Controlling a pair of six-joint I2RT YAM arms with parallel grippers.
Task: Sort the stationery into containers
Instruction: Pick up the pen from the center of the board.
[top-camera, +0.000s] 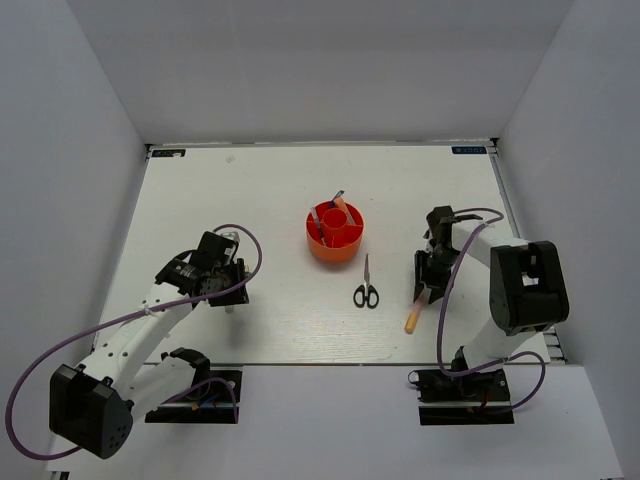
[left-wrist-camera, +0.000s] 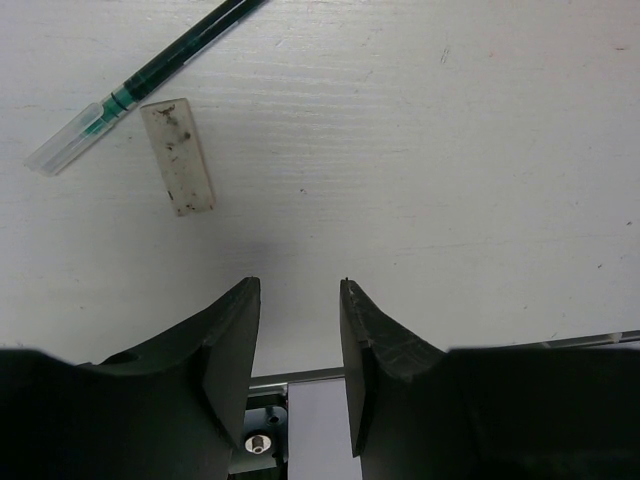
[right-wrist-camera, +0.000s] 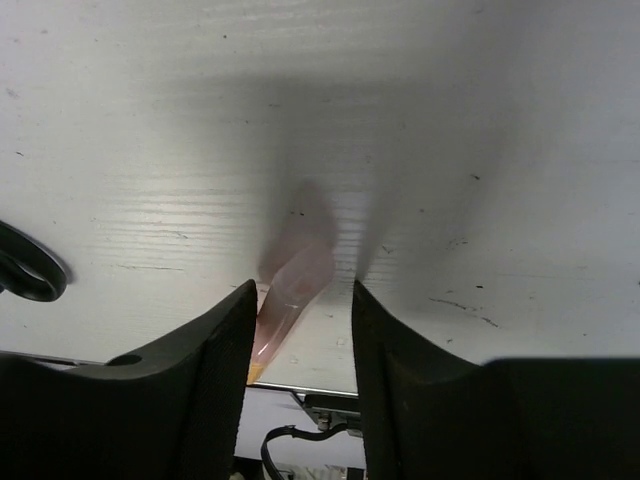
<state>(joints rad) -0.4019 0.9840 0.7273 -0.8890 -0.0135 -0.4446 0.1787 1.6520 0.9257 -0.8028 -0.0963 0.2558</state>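
Two claws: left claw apart, empty; right claw apart, astride highlighter.
Risk: off-centre highlighter may skid out sideways.

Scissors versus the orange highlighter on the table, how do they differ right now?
The scissors are black-handled with blades pointing toward the far edge; the highlighter is a plain orange-yellow stick, slanted. The scissors lie untouched; the highlighter sits between the open fingers of the right gripper. Both lie flat on the table, outside the tub.
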